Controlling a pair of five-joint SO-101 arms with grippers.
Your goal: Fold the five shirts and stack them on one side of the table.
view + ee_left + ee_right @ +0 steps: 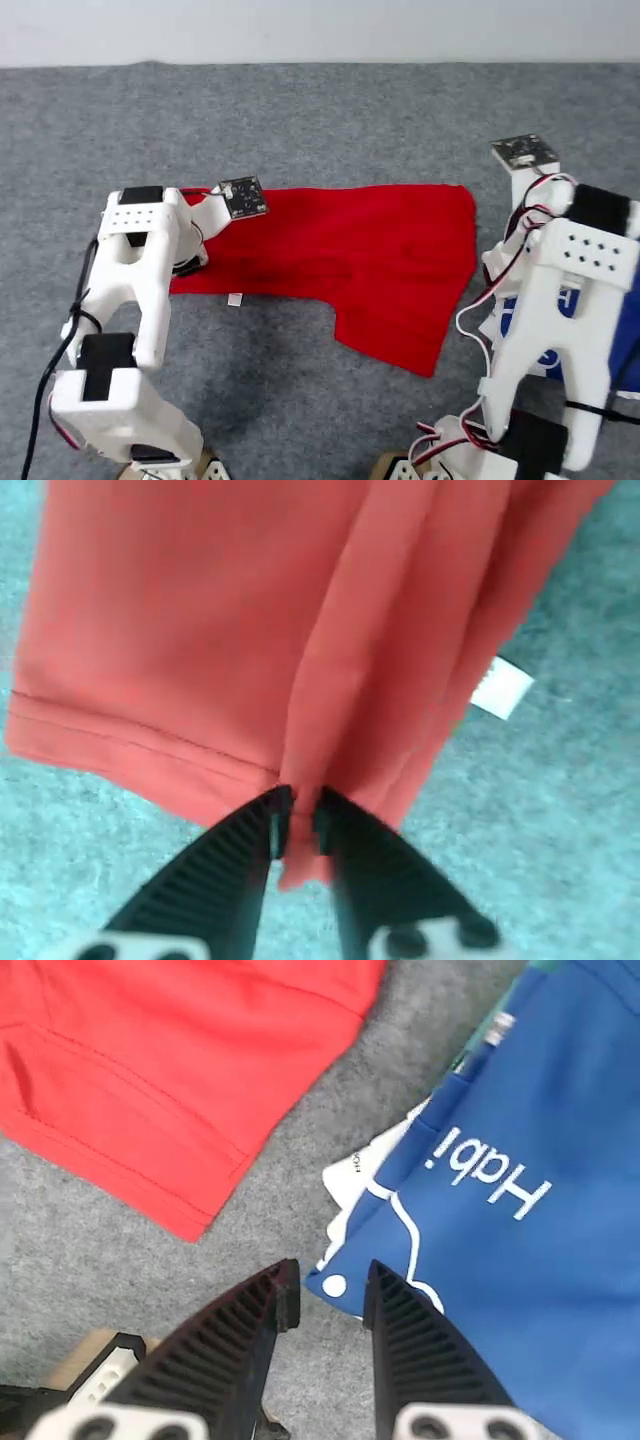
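The spread shirt (pixel 350 265) lies across the middle of the table (pixel 300 110), the printed shirt (pixel 540 1160) just right of it.

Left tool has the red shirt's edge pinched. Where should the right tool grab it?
Probably the red shirt at its hemmed corner nearest the right tool, coming in from the grey carpet side: that corner lies flat, juts outward and sits clear of the blue shirt.

You have bright, even, diffuse light across the grey table (pixel 330 110). You see a soft, short shadow beneath the left arm (pixel 135 290) and faint shading along folds of the red shirt (pixel 200 610).
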